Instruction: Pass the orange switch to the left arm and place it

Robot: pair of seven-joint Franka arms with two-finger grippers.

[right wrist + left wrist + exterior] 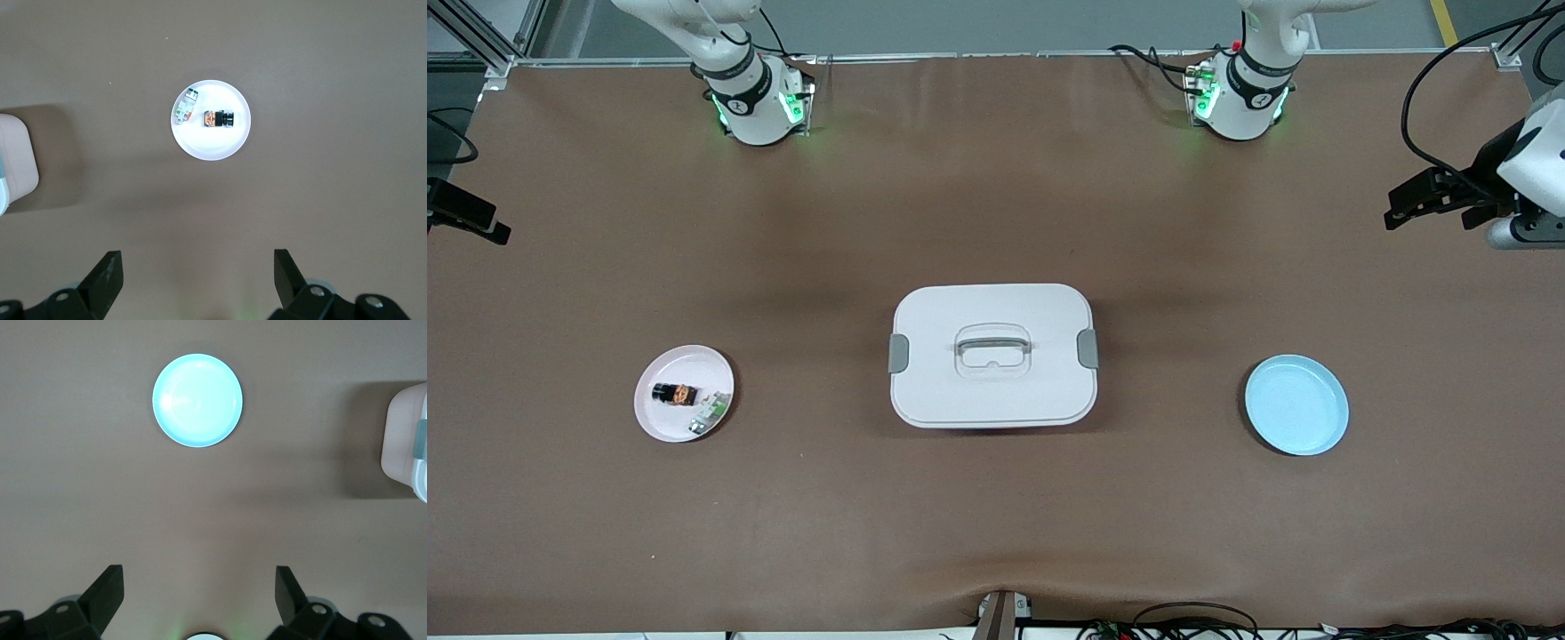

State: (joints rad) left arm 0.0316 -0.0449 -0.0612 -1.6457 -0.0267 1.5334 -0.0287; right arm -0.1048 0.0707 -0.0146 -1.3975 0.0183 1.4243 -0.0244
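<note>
While orange switch [217,119] lies on pink plate [200,148] | right end effector [197,280] above, wide, empty | left end effector [199,600] wide

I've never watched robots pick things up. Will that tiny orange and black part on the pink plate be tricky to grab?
Probably. The orange switch looks small and light, so a push could slide it across the pink plate. It seems rigid. The green-and-white part lies close beside it.

Switch [675,393] on plate [660,422]; box [992,356] mid-table.
</note>
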